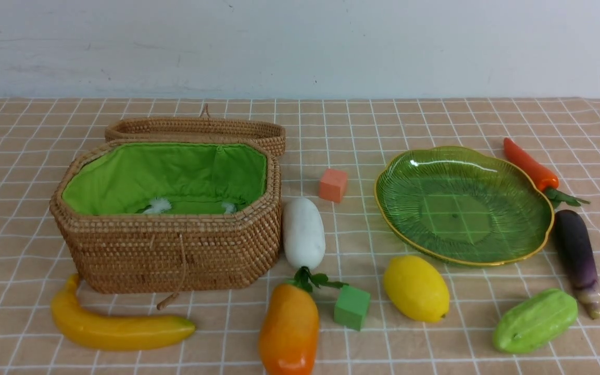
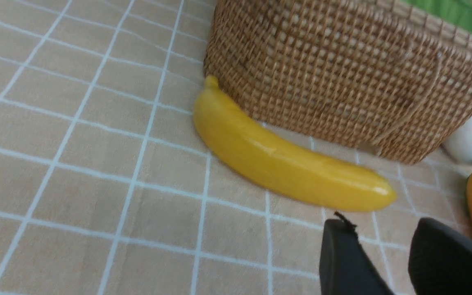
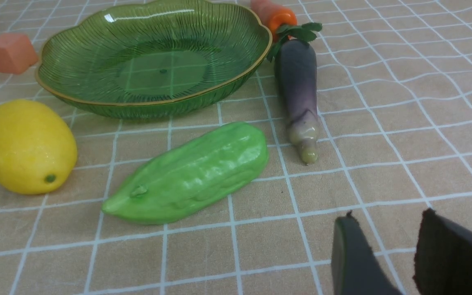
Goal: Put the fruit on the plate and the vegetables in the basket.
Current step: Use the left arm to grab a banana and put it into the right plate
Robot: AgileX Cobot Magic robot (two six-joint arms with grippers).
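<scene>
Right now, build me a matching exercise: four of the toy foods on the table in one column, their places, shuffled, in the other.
Things:
1. banana
2. white radish
3. eggplant
4. lemon

Places:
A. on the near side of the plate, by its left half
B. beside the basket's right end
C. just right of the plate
D. along the basket's near side, at its left

Pairs: 1-D, 2-B, 3-C, 4-A

Mango (image 1: 288,328) runs off front view's bottom edge. Lid (image 1: 196,127) half hidden behind basket (image 1: 170,250). White scraps (image 1: 157,206) inside: too small to tell. Left gripper (image 2: 383,229), right gripper (image 3: 387,219): only fingertips in frame.
</scene>
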